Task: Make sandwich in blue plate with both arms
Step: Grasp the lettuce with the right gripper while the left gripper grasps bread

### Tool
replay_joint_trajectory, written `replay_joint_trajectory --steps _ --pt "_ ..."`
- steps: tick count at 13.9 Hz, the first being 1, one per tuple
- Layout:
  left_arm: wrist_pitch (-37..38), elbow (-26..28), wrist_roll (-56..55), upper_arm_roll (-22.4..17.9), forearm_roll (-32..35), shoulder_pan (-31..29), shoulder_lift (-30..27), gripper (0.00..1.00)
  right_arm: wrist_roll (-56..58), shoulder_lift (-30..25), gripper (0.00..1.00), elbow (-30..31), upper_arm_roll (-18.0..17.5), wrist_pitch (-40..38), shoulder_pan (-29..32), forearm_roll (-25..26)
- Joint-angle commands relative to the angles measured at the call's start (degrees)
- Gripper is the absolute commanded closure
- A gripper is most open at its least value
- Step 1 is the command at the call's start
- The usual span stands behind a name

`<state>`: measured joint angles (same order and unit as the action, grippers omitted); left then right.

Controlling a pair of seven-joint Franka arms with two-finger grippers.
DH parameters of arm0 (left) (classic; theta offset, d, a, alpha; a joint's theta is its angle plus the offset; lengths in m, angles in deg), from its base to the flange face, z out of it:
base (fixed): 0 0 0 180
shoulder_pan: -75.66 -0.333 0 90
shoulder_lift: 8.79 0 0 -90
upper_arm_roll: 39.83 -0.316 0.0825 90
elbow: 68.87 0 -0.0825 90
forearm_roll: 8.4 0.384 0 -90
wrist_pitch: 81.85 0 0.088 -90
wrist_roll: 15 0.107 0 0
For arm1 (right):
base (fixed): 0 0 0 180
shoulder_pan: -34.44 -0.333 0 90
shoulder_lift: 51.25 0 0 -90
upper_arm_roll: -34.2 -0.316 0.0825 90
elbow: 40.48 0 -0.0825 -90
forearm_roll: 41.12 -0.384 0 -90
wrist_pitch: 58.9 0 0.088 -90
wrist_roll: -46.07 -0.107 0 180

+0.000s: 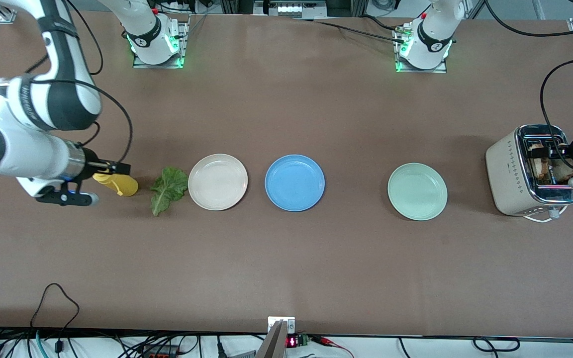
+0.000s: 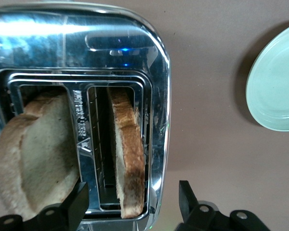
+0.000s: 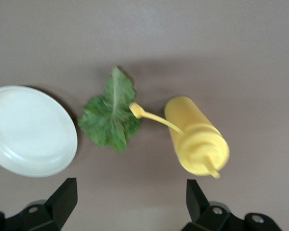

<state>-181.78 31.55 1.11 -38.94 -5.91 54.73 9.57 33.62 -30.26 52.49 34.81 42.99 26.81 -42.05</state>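
Left gripper [image 2: 132,199] jaws spread; right gripper [image 3: 130,202] jaws spread.

Front view: the cream two-slot toaster with chrome top [image 1: 510,171] is partly masked by the left arm's wrist and black cable, so its light-brown bread slices [image 1: 545,166] show only as small patches; the left gripper itself can be made out there. The yellow squeeze bottle [image 1: 117,184] is partly covered by the right arm's wrist. Left wrist view: the pale mint-green round plate [image 2: 274,91] is cut off by the frame edge, and only the fingertips [image 2: 74,202] show.
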Motion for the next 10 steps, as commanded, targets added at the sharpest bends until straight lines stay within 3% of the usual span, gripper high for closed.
replay_joint_trajectory --steps 1,3,5,7,10 --pt "0.44 -0.84 0.33 0.51 1.02 -0.25 0.97 0.38 -5.63 1.94 0.00 1.34 0.19 4.88 -2.11 -0.03" --pt "0.70 -0.84 0.24 0.51 0.94 -0.25 0.97 0.69 -9.33 3.44 0.00 1.34 0.19 7.78 -3.87 -0.03" --pt "0.79 -1.11 0.15 0.42 0.93 -0.34 0.89 0.91 -11.10 5.46 0.00 1.25 0.19 10.33 -4.23 -0.29" --pt "0.70 -1.20 0.59 0.33 1.02 -1.22 0.80 0.99 -12.77 7.04 0.00 1.25 0.19 12.01 -4.05 -0.55" --pt "3.76 -2.50 1.21 0.42 1.02 -1.75 -0.78 1.00 -14.53 9.59 0.00 1.43 0.19 14.38 -4.14 -0.56"
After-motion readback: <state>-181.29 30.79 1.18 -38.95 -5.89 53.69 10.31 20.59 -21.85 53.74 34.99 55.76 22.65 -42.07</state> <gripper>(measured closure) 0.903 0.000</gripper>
